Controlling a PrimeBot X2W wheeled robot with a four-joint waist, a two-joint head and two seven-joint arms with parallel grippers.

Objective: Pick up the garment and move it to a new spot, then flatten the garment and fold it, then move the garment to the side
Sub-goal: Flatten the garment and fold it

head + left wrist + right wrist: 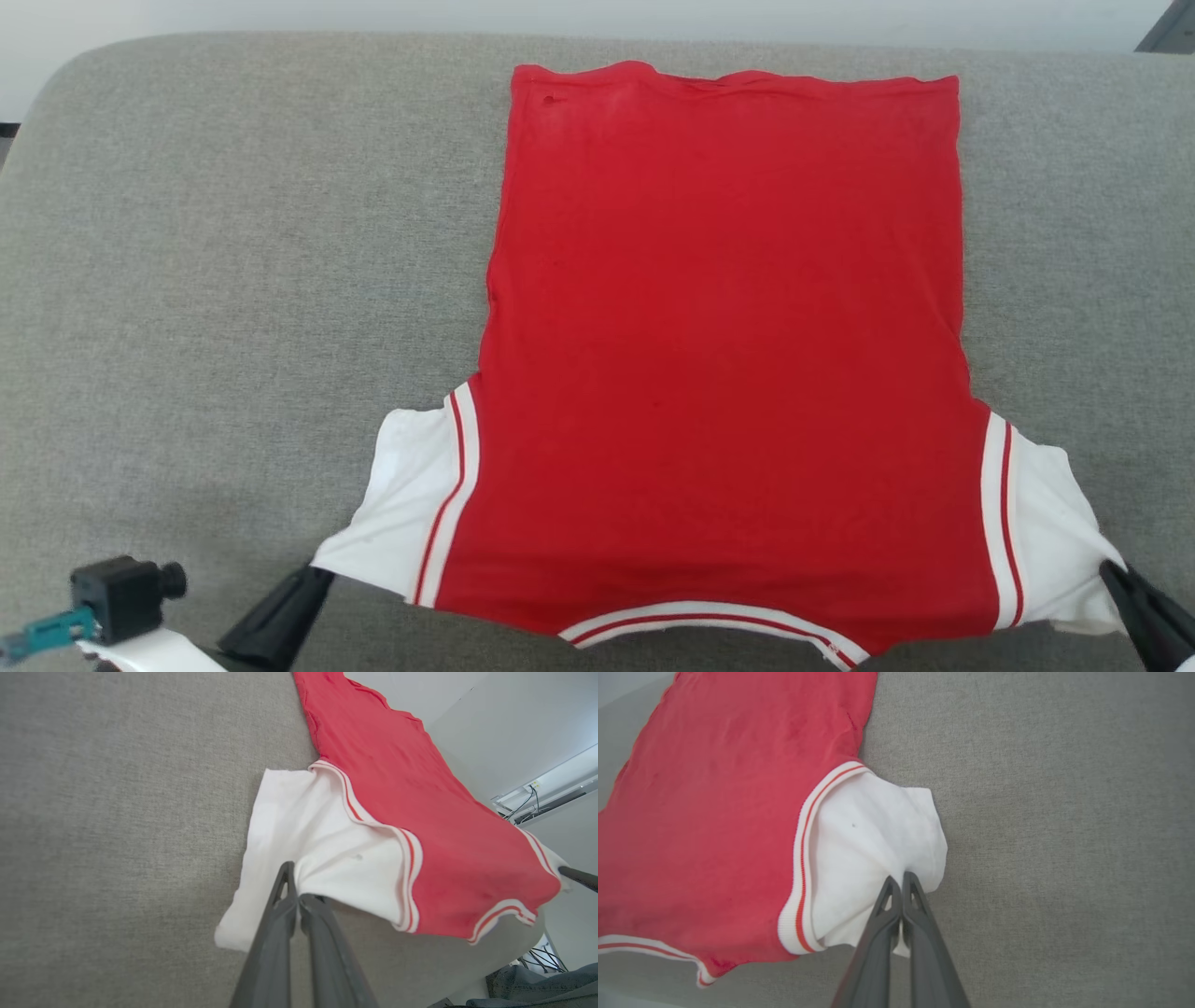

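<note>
Spread nearly flat, the garment (728, 355), a red T-shirt with white short sleeves and red-and-white striped trim, lay on the grey cushion (233, 280), hem toward its far edge, collar and puckered sleeve tips at its near edge.

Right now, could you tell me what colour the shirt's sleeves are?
White sleeves, red-striped trim; clearest in left wrist view.

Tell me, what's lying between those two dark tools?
The red garment spans that stretch; the left tool pinches one white sleeve, the right tool the other, as the head view shows.
</note>
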